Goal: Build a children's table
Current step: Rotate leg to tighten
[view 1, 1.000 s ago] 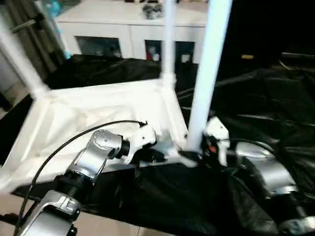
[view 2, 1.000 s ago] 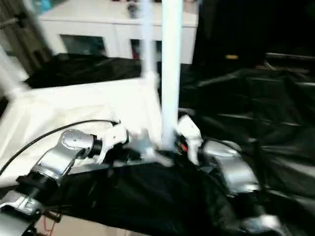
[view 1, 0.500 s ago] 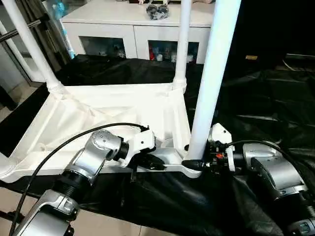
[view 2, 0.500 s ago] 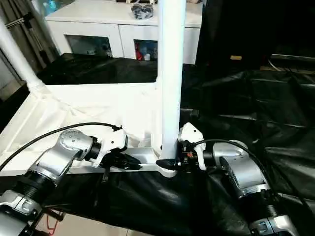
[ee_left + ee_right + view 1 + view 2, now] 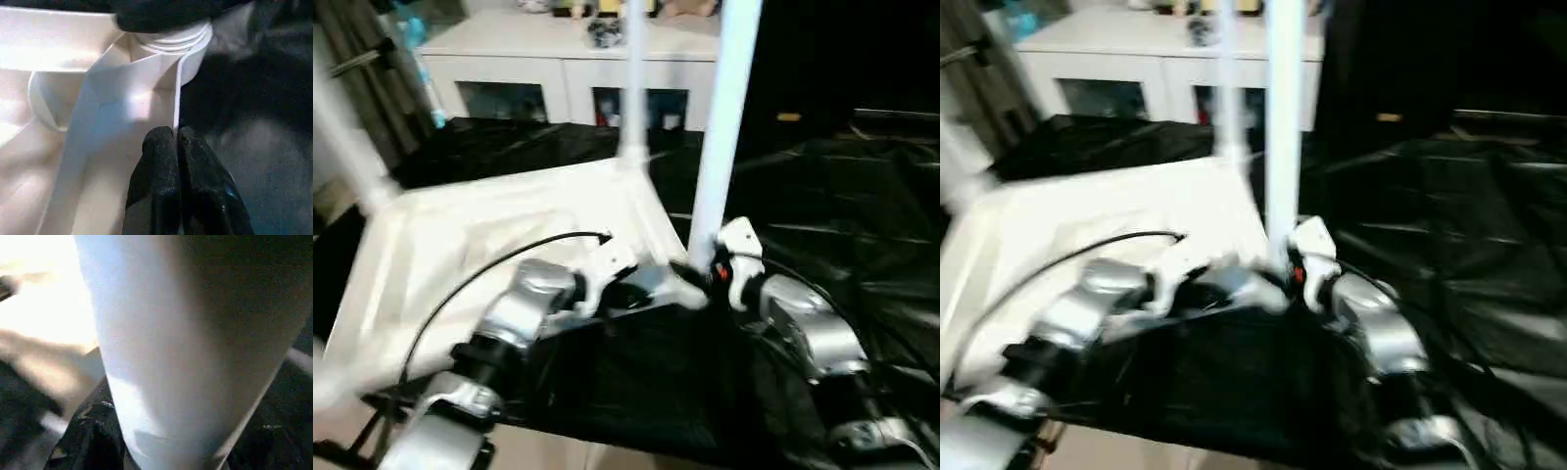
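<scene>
upside-down tabletop (image 5: 499,245) lies on black sheeting, near-corner leg (image 5: 720,137) standing upright in its socket, long axis vertical. left claw (image 5: 175,147) pinches the tabletop's rim beside that socket. right claw (image 5: 700,274) sits at the leg's base, nearer it; grip unclear.

Left gripper (image 5: 175,142) seemingly pinched closed.

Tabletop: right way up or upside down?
Upside down. The tabletop lies underside up on the black sheet, with legs rising upward from its corner sockets.
</scene>
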